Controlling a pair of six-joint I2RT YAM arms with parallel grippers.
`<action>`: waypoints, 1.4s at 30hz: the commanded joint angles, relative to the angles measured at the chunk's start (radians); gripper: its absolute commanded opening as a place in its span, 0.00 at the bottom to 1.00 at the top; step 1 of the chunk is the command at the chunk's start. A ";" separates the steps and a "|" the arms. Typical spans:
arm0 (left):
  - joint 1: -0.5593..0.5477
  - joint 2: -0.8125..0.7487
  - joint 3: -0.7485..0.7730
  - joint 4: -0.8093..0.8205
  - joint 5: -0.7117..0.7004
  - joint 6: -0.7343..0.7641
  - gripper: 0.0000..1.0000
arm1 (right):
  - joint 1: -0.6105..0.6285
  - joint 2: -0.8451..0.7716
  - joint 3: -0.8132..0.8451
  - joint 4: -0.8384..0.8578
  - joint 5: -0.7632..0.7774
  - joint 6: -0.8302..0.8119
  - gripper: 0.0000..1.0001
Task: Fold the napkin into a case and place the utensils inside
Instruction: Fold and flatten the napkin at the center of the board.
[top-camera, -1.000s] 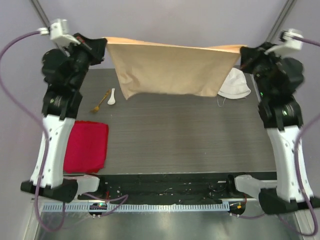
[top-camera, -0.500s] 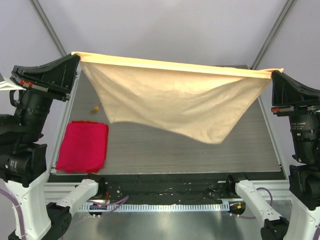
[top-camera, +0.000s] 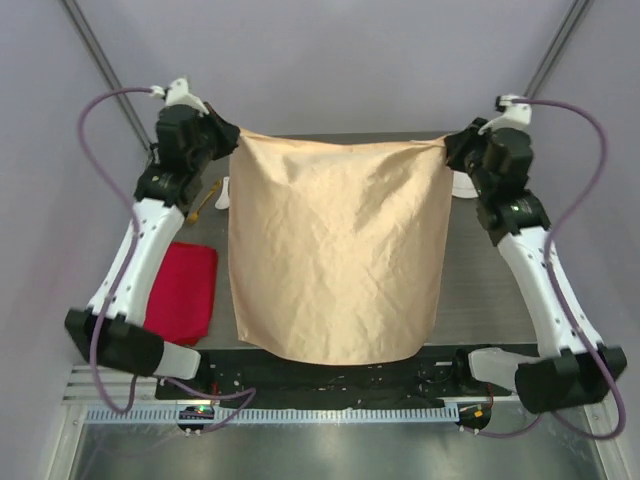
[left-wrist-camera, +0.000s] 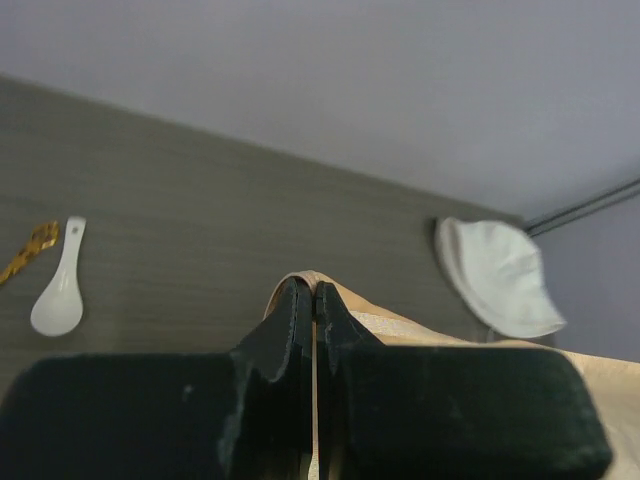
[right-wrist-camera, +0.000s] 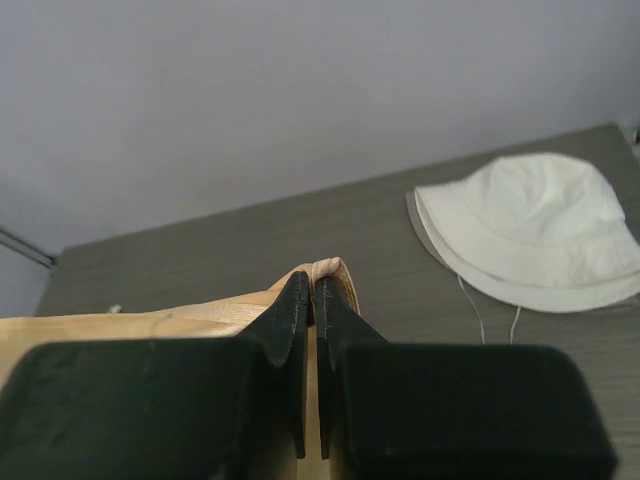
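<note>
Progress: early, I judge. The napkin (top-camera: 335, 260) is one open sheet with no fold in it, so there is no case yet.
Left to do: lay the napkin flat, fold it narrow, then slip the spoon (left-wrist-camera: 58, 295) and fork (left-wrist-camera: 30, 250) inside.
Left claw (left-wrist-camera: 314, 290): pinched tight on one top corner of the napkin, with a small loop of cloth poking out past my fingertips.
Right claw (right-wrist-camera: 311, 280): clamped the same way on the other top corner.
Napkin, place: it hangs in the air from my two claws, its top edge stretched between them, and it drapes over the middle of the table (top-camera: 468, 280) in the top view. I cannot tell whether the lower edge touches anything.
Napkin, make: thin peach-orange cloth with a faint sheen and fine crumpled creases all over. It is roughly square, with soft lower corners.
Spoon: white, smooth and short-handled, with a rounded bowl. It lies on the table's far left part.
Fork: thin gold metal, just beside the spoon and cut off by the edge of my left wrist view.
Hat (right-wrist-camera: 530, 230): white fabric with a floppy brim and a thin cord trailing. It sits on the table's far right part.
Red cloth (top-camera: 182, 292): matte, a flat rectangle by my left arm.
Table: dark grey with a fine streaked grain.
</note>
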 joint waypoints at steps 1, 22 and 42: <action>0.013 0.204 -0.038 0.046 -0.091 -0.020 0.00 | -0.006 0.164 -0.093 0.205 0.059 0.006 0.01; 0.045 0.717 0.122 0.086 -0.051 -0.040 0.00 | -0.032 0.751 0.109 0.190 -0.037 0.026 0.01; -0.017 0.281 -0.456 -0.207 0.092 -0.195 0.00 | -0.120 0.491 -0.184 -0.265 -0.026 0.139 0.01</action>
